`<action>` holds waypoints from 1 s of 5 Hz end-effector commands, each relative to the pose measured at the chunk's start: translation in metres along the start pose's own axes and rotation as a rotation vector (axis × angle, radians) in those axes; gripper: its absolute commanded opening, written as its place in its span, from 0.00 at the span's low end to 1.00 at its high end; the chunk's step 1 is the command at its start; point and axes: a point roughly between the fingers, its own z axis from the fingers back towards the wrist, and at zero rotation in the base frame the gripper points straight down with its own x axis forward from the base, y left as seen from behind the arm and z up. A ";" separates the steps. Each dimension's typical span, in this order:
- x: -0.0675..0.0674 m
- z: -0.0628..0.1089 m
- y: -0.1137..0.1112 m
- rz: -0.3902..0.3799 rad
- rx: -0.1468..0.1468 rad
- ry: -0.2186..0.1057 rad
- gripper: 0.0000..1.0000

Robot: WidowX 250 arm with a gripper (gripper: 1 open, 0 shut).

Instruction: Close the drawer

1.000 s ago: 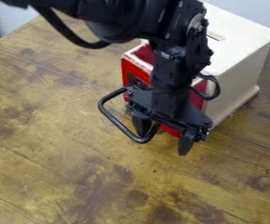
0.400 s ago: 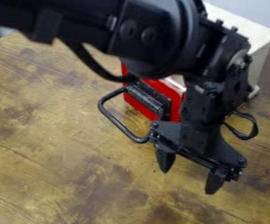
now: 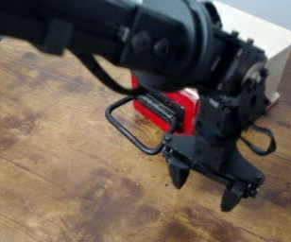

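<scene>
A: Looking at the gripper (image 3: 212, 187), why do you think it hangs so low over the table (image 3: 47, 180), with both fingers spread and pointing down?

B: My guess is that it is set up to push, not to grab. The fingers stand wide apart with nothing between them, so it is open and carries nothing. Low down like that, a finger could meet the drawer's front or the handle and shove it in.

A: And where is the drawer (image 3: 176, 102) from there?

B: Up and to the left of the fingertips, partly hidden behind the arm (image 3: 174, 47). Only a patch of its red front shows. It sits in the cream cabinet (image 3: 277, 47), which lies beyond the gripper, toward the top right. I judge the drawer is still pulled out some way, since the red face stands forward of the box, but the arm covers too much to be sure.

A: The black loop?

B: That is the handle (image 3: 131, 126), lying to the left of the fingers and just above their level in the view, apart from them. Nothing touches it.

A: Anything in the way?

B: Only the handle itself. It sticks out in front of the drawer, so a finger coming in could catch inside the loop instead of pressing the front. The wood around the gripper shows no other objects.
</scene>
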 end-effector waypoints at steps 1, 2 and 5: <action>0.014 0.012 0.004 0.033 -0.009 -0.057 1.00; 0.013 0.013 0.005 0.060 -0.008 -0.069 1.00; 0.035 0.022 0.012 0.141 0.002 -0.055 1.00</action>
